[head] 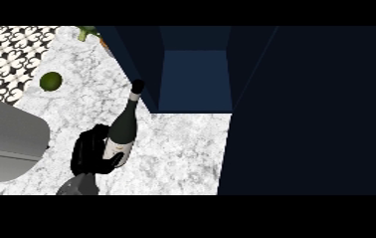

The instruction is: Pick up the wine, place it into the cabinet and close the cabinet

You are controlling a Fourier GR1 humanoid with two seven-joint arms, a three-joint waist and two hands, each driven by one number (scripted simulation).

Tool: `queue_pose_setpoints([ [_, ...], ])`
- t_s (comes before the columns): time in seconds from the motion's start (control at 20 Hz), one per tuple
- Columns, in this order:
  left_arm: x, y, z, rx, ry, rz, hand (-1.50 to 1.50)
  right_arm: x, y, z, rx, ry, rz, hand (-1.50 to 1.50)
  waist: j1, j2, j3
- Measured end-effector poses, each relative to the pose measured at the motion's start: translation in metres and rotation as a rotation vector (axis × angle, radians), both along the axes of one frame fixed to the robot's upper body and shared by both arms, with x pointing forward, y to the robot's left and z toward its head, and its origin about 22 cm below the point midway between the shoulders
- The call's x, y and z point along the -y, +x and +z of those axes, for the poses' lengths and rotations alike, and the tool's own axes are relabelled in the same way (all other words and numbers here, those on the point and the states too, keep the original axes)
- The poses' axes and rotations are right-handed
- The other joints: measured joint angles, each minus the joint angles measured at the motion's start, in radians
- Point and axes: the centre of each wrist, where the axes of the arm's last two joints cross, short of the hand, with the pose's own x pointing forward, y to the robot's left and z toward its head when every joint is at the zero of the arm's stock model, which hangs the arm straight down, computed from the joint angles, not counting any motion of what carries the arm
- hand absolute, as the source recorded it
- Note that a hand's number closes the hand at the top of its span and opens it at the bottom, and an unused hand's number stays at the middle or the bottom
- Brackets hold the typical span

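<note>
One hand [92, 150], the left, shows at the lower left of the marble counter [176, 147], its black fingers curled round the lower body of the wine [123, 130]. That bottle is dark, with a pale label near its base, and leans so its neck points up toward the cabinet [195, 80]. This cabinet stands open, a dark blue recess just beyond the bottle's top. A lime [50, 81] lies well apart on the counter's left.
</note>
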Motion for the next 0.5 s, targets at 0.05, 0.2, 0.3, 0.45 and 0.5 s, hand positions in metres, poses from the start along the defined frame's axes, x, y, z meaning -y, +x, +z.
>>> queue_pose_setpoints([
  [0.05, 0.0, 0.002, 0.003, 0.0, -0.004, -0.008, 1.5, 0.001, -0.001, 0.0, -0.004, -0.005, 0.0, -1.5, 0.0, 0.0, 0.0],
  [0.2, 0.011, 0.003, 0.008, 0.016, -0.008, -0.035, 1.5, 0.0, 0.005, 0.006, 0.0, -0.002, 0.007, -1.5, 0.001, 0.0, 0.0],
  [0.3, 0.019, 0.003, 0.012, 0.028, 0.003, -0.06, 1.5, -0.001, 0.004, 0.007, -0.004, 0.005, 0.009, -1.5, 0.001, -0.001, 0.0],
  [0.45, 0.034, 0.008, 0.026, 0.049, 0.012, -0.102, 1.5, -0.003, 0.007, 0.011, -0.004, 0.009, 0.013, -1.5, 0.003, -0.002, 0.001],
  [0.5, 0.042, 0.007, 0.031, 0.052, 0.014, -0.114, 1.5, 0.0, 0.009, 0.011, -0.004, 0.005, 0.007, -1.5, 0.003, -0.002, 0.001],
])
